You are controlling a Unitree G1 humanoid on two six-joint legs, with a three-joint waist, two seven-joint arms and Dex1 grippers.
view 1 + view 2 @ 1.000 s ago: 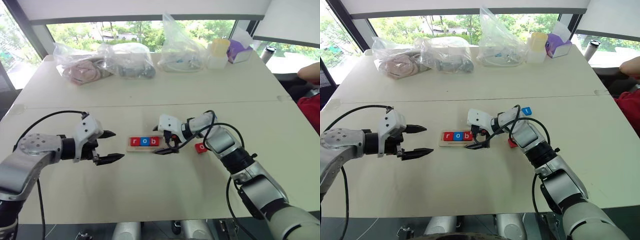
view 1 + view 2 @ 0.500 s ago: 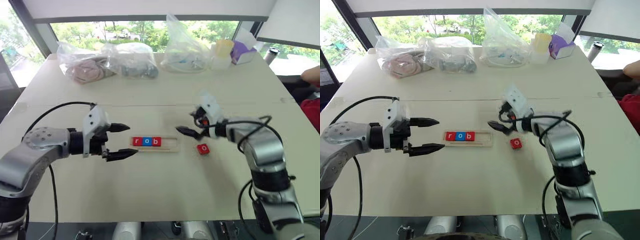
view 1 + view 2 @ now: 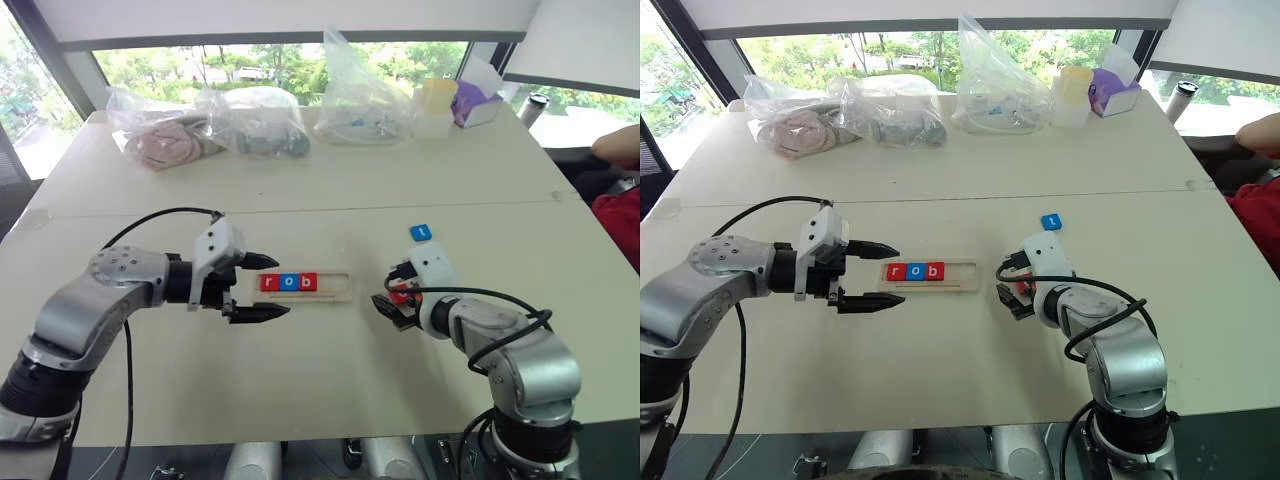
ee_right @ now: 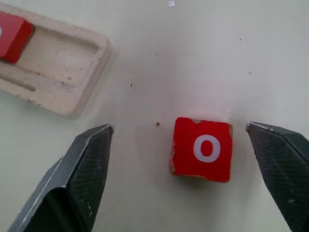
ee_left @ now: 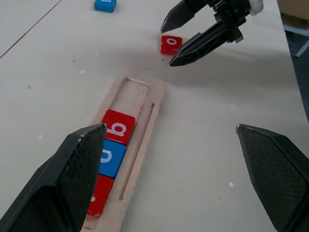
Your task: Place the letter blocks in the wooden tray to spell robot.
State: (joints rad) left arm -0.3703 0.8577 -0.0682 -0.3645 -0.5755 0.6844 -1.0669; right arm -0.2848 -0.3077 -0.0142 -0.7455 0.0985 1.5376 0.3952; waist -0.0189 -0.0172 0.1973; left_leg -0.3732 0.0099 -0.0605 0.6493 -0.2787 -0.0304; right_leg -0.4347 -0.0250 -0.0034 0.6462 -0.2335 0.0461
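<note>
Looks like an office or meeting room pressed into service as a robot test space. Wide, pale cream tabletop (image 3: pixel 300 190) made of two slabs butted together along a visible seam. Behind the tabletop, a long run of windows (image 3: pixel 260 62) with dark frames, looking out on green trees. Along the tabletop's window edge, crumpled clear plastic bags (image 3: pixel 210 125) of odds and ends, a translucent lidded plastic tub (image 3: pixel 436 108) and a purple cardboard tissue box (image 3: pixel 478 102). Beyond the tabletop's right corner, a dark cylindrical drinking flask (image 3: pixel 537 106) on a second pale surface, and a person's red sleeve (image 3: pixel 622 215) just past the same edge.
</note>
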